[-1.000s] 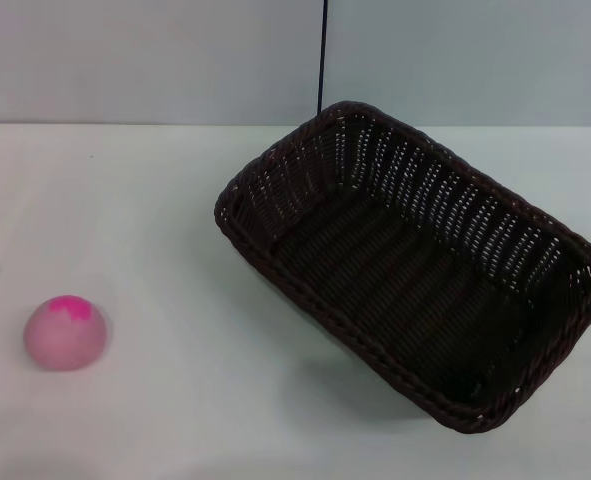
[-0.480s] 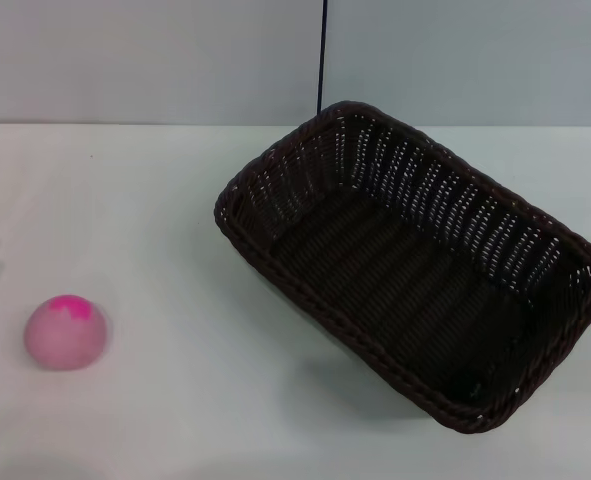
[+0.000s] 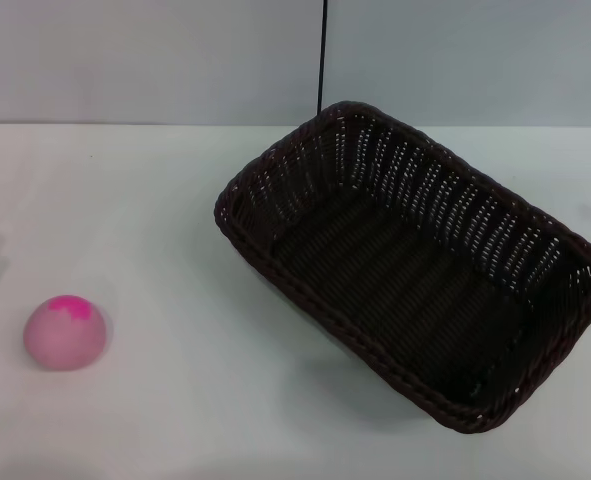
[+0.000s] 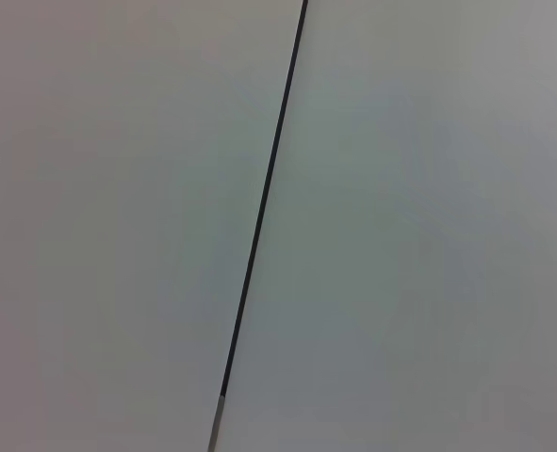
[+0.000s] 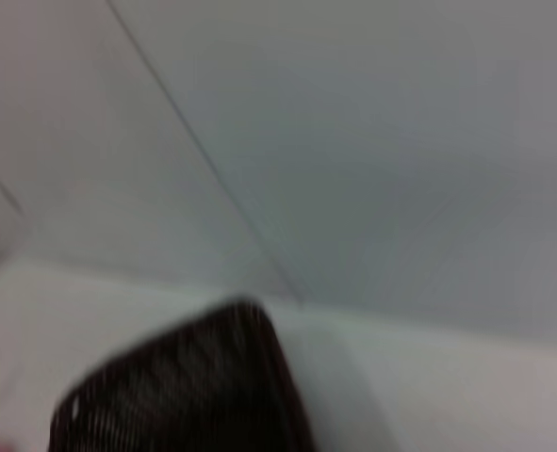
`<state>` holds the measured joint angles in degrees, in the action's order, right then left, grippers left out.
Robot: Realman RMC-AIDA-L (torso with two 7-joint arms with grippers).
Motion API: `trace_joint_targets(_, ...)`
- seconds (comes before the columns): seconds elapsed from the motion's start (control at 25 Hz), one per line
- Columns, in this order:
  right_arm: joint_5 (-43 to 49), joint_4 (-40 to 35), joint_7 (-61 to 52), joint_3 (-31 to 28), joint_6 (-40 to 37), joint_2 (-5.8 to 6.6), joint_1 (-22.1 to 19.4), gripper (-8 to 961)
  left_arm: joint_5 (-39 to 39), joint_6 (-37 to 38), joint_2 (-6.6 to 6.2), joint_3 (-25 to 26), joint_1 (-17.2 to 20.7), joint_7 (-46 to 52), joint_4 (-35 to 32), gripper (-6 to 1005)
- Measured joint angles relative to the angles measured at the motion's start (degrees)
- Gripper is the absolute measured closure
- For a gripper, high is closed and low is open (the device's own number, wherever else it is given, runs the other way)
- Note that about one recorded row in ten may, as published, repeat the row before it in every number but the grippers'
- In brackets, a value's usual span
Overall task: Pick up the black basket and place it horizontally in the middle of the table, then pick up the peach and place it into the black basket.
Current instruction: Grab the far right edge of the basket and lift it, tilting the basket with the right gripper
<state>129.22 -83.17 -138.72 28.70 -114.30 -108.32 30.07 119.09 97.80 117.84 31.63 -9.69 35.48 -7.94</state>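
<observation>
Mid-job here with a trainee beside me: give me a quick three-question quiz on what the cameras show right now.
1. True or false: the peach lies inside the black basket.
2. On which side of the table, by the robot's own left and right, does the peach sit?
3. The basket's long axis runs: A) straight across the table, B) diagonally, C) it stands on end.

Key: 1 false, the peach rests on the bare table apart from the basket; 2 left; 3 B.

No part of the robot's body shows in any of the three views. No arm, tool, cable, screw or marking can be seen, so its colours and shapes cannot be told.
</observation>
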Motion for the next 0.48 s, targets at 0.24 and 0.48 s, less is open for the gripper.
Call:
trace_joint_targets(0.24, 16.8, 7.3, -3.5, 10.1, 3.0, -2.23, 10.8, 170, 0.0, 0.0, 0.1, 0.0, 1.3, 0.0, 0.4, 140)
trace_joint_targets(0.48, 17.9, 12.6, -3.0, 17.6, 11.8, -5.74, 12.6, 171, 0.1, 0.1, 0.15, -0.1, 1.9, 0.0, 0.6, 139)
